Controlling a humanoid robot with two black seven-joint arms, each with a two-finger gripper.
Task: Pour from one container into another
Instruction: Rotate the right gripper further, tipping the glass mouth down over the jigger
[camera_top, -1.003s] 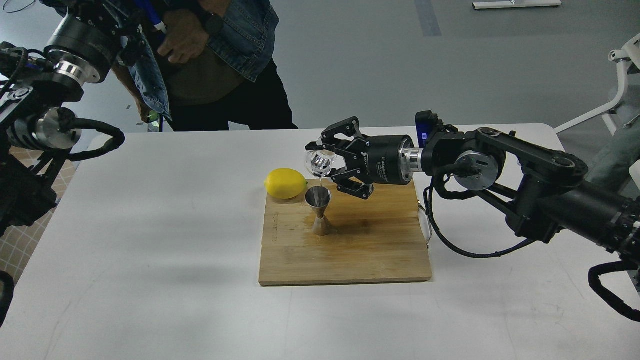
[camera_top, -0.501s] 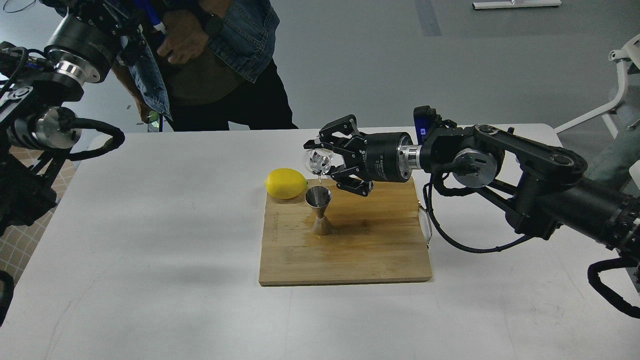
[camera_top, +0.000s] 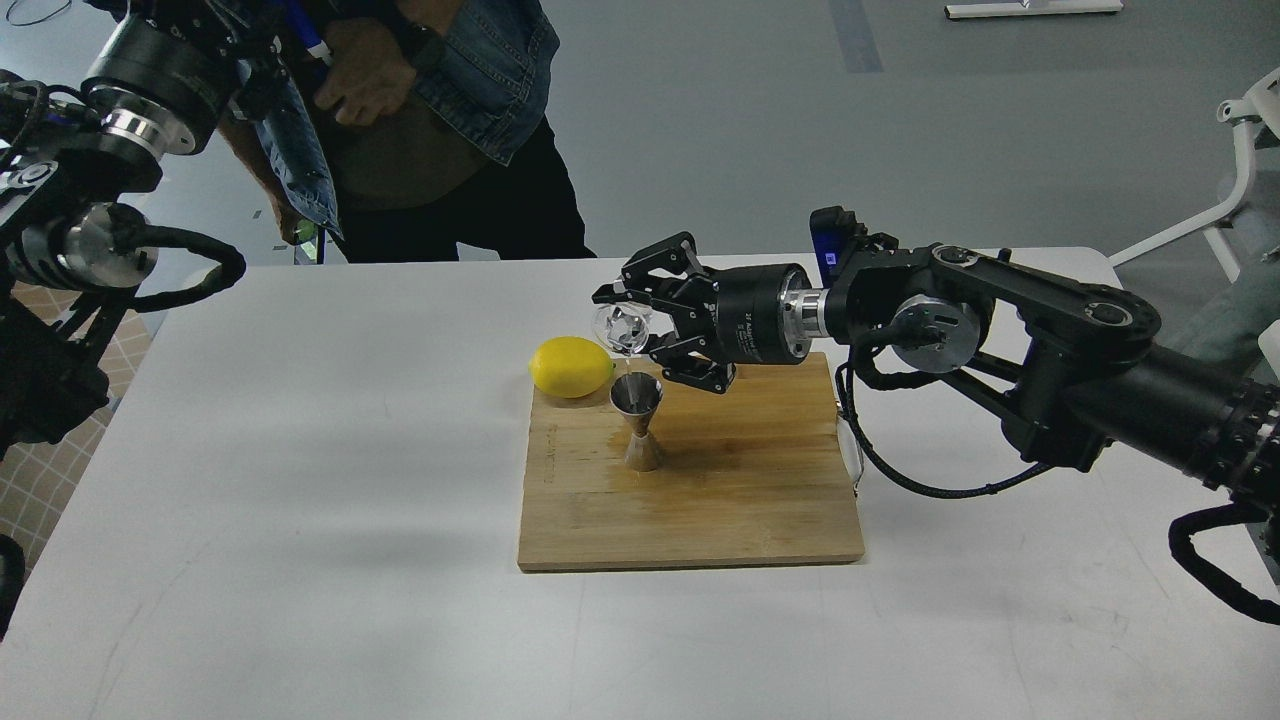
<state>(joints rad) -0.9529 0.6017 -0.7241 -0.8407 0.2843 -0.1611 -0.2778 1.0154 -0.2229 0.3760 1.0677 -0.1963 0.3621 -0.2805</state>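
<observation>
The steel jigger (camera_top: 637, 423) stands upright on the wooden cutting board (camera_top: 700, 500), near its back left. Just above and slightly left of its mouth, the clear glass tumbler (camera_top: 622, 328) is tipped on its side, with my right gripper (camera_top: 640, 325) shut on it from the right. A thin stream of liquid seems to fall from the glass toward the jigger's cup. My left arm (camera_top: 90, 230) is folded at the far left edge; its gripper is out of view.
A yellow lemon (camera_top: 570, 367) lies at the board's back left corner, close to the jigger. A person in a denim jacket (camera_top: 440, 110) stands behind the white table (camera_top: 300, 450). A white chair frame (camera_top: 1240, 180) is at the far right.
My right gripper has carried the tumbler a little up and to the left, so the glass sits higher over the jigger. Jigger, lemon and board have not moved.
</observation>
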